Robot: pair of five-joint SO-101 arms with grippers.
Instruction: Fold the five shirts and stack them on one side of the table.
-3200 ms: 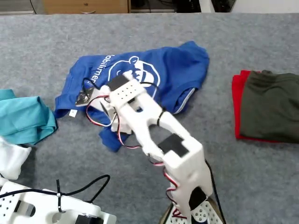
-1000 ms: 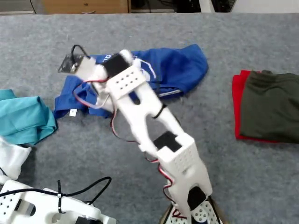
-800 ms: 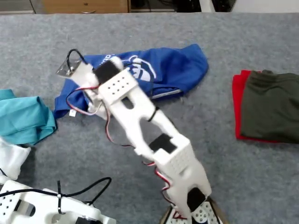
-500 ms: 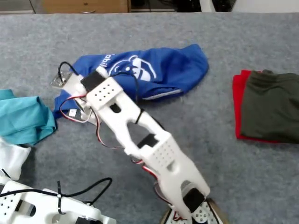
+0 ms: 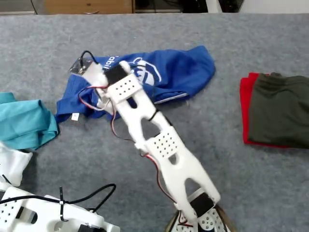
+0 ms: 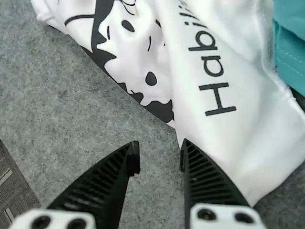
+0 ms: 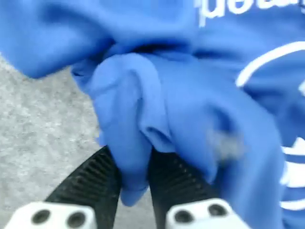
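A blue shirt [image 5: 166,72] with white print lies crumpled at the table's far middle. My right arm [image 5: 159,140] stretches from the near edge to the shirt's left part. In the right wrist view my right gripper [image 7: 133,164] is shut on a bunched fold of the blue shirt [image 7: 190,105]. My left gripper [image 6: 158,153] hangs open over bare grey table, right beside a white shirt [image 6: 209,62] with black print, nothing between its fingers. A teal shirt [image 5: 21,123] and the white shirt [image 5: 9,164] lie at the left edge.
A folded dark green shirt [image 5: 282,108] lies on a red one [image 5: 247,104] at the right side. The left arm's white base [image 5: 48,215] and its cable sit at the near left corner. The grey table [image 5: 251,183] is bare at the near right.
The right arm has dragged the blue shirt's near part up and leftward, leaving the shirt narrower. In the last half second its wrist swung back right and farther from the near edge.
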